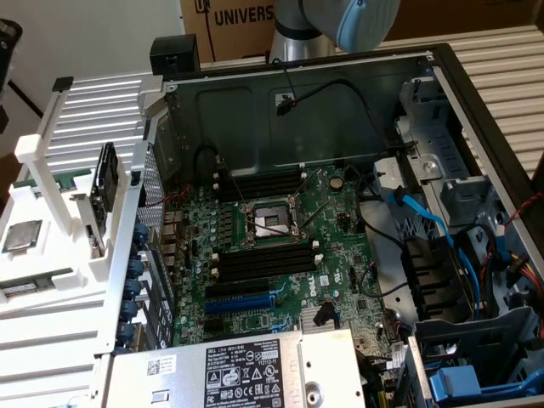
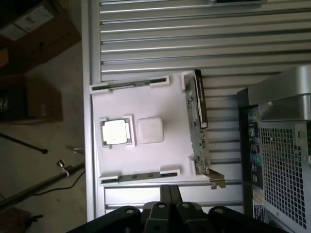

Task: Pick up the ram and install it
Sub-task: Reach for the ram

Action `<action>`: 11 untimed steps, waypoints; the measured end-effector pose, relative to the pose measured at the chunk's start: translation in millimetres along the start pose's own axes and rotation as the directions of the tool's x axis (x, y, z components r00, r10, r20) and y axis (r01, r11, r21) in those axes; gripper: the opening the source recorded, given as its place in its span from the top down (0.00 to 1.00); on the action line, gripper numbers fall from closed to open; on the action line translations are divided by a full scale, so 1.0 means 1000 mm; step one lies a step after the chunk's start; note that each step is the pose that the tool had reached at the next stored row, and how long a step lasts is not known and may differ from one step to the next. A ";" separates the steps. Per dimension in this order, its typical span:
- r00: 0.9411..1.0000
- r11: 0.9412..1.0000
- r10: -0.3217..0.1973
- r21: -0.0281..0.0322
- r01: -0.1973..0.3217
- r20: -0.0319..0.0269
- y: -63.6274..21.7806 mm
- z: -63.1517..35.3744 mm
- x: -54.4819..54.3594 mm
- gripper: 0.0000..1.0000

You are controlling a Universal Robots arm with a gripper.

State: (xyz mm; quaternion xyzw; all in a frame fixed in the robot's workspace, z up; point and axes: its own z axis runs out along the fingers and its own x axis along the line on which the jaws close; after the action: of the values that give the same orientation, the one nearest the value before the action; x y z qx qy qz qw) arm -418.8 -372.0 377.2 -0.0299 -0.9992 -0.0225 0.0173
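Gripper [image 2: 170, 190] fingers are pressed together and pinch nothing. It hangs over the slatted table [image 2: 194, 39], just off one long edge of the white tray [image 2: 146, 104], and it touches nothing. The arm [image 1: 340, 21] shows at the top of the exterior view, behind the case [image 1: 255, 110].

The tray [image 1: 64, 255] sits at the exterior view's left, on the table beside the case. A square silver chip [image 1: 21, 236] lies flat in a pocket near the tray's left edge. The ram [image 1: 34, 286] lies flat in a slot along the tray's near edge. In the wrist view that is the tray edge closest to the gripper, and the ram [image 2: 141, 177] is a long thin stick there. Another long thin strip [image 2: 129, 85] lies along the far edge of the tray. I cannot tell what it is. A card [image 1: 104, 191] stands on its side along the tray's right edge, next to the case.

The case lies open, with the green board [image 1: 340, 263] inside it. Long black slots [image 1: 259, 183] run above and below the square socket [image 1: 270, 223] in the middle of the board. A grey box [image 1: 246, 365] with a black label sits at the near edge of the case. Blue cables [image 1: 425, 217] curl near the case's right edge.
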 end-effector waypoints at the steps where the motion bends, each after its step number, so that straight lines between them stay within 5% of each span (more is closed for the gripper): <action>1: 1.000 1.000 -0.001 0.000 0.001 0.000 -0.0002 0.0006 0.004 0.90; 7: 1.000 1.000 -0.008 0.000 0.008 -0.001 -0.0007 0.0035 0.025 0.90; 11: 1.000 1.000 -0.014 0.001 0.014 -0.004 -0.0002 0.0036 0.026 0.90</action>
State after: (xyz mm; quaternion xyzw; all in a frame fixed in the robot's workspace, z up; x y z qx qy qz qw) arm -445.0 -370.5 374.6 -0.0231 -0.9993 -0.0223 0.0190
